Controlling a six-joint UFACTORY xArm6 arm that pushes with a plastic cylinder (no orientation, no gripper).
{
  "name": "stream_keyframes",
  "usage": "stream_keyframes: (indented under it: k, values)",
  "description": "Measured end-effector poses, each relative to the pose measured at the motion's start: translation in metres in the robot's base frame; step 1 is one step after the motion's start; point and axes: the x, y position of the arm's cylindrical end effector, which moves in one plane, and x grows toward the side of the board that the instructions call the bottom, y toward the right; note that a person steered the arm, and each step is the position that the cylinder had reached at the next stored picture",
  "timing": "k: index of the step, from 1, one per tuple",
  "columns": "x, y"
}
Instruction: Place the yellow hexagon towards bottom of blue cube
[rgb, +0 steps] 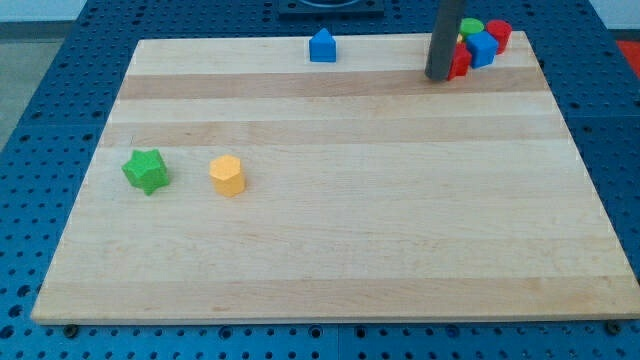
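The yellow hexagon (227, 176) lies on the wooden board (340, 230) at the view's left, just right of a green star (146, 171). A blue cube (481, 49) sits in a tight cluster at the board's top right corner. My tip (437, 77) rests on the board at the cluster's left edge, right beside a red block (459, 65). The rod hides part of the cluster. The tip is far from the yellow hexagon, up and to the view's right of it.
The cluster also holds a green block (471, 27), a second red block (498, 35) and a sliver of a yellow block (461, 40). A second blue block (322, 46), house-shaped, stands at the board's top edge near the middle.
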Motion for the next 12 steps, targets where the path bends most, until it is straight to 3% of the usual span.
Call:
stream_keyframes:
  k: [1,2,4,6,8,10,12]
  values:
    - [-0.004,0.000]
    - [0.023,0.000]
    - [0.152,-0.030]
    - [0.236,-0.167]
    - [0.248,-0.316]
    - [0.243,-0.329]
    - [0.208,-0.329]
